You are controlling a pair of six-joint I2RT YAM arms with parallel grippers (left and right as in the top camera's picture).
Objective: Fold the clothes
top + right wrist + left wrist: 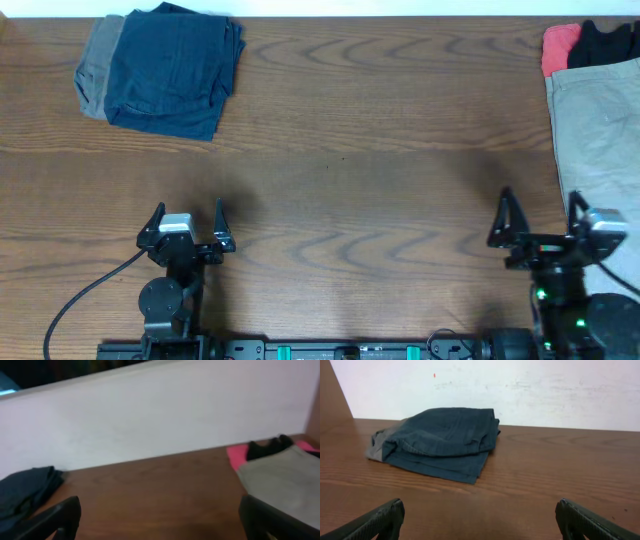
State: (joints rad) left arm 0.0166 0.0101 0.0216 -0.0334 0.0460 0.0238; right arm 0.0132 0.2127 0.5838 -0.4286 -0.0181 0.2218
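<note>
Folded dark navy shorts [176, 66] lie at the table's far left on top of grey shorts [98, 62]; both show in the left wrist view [445, 437]. A khaki-beige garment [598, 130] lies spread at the right edge, with a red piece [558, 45] and a black piece [605, 42] behind it. The right wrist view shows the khaki garment [285, 480], the red piece [237, 454] and the black piece [267, 446]. My left gripper [187, 215] is open and empty near the front left. My right gripper [540, 205] is open and empty beside the khaki garment's left edge.
The wooden table [350, 150] runs between the two piles. A white wall [520, 390] stands behind the table's far edge. A black cable [90, 290] trails from the left gripper at the front.
</note>
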